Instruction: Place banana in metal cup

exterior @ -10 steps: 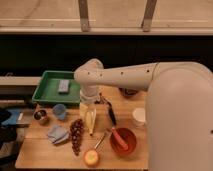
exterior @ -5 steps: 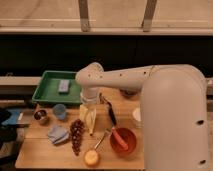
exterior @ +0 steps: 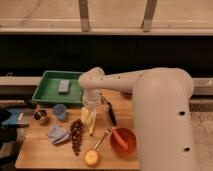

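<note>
My hand (exterior: pixel 90 106) low over the banana (exterior: pixel 88 121), centre frame.
My arm (exterior: pixel 161 117) hides the worktop's (exterior: pixel 50 152) right side; whether the hand is open or gripping, I cannot tell. The banana lies pale yellow and slender; the shiny metal cup (exterior: pixel 41 116) stands centre left, well apart.

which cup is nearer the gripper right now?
The blue cup, just in front of the green tray. The metal cup lies beyond it, farther from the gripper, which is right over the banana.
</note>
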You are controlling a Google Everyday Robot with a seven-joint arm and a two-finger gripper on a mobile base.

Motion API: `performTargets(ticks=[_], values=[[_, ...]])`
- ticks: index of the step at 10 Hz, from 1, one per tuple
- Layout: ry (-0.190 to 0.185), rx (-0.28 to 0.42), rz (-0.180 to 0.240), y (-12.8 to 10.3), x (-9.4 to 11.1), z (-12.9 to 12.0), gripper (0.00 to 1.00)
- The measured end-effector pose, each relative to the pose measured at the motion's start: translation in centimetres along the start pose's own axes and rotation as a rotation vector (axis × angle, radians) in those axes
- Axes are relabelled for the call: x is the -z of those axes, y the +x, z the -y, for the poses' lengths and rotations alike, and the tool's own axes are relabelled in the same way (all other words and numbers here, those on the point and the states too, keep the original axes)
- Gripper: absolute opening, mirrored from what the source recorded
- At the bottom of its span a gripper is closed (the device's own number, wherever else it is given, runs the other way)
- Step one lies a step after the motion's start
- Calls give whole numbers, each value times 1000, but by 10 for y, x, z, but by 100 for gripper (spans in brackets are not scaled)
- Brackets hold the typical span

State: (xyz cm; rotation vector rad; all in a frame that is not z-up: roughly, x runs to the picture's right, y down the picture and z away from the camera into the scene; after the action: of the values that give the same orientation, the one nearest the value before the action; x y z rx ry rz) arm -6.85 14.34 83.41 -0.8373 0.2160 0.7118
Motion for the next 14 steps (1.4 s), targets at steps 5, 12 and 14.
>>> performTargets(ticks=[5,12,14], values=[[-26,-25,-78,-2,-33,7,80],[-26,-26,-83,3,-41,6,14],[-24,-23,-73,2,-37,5,1]])
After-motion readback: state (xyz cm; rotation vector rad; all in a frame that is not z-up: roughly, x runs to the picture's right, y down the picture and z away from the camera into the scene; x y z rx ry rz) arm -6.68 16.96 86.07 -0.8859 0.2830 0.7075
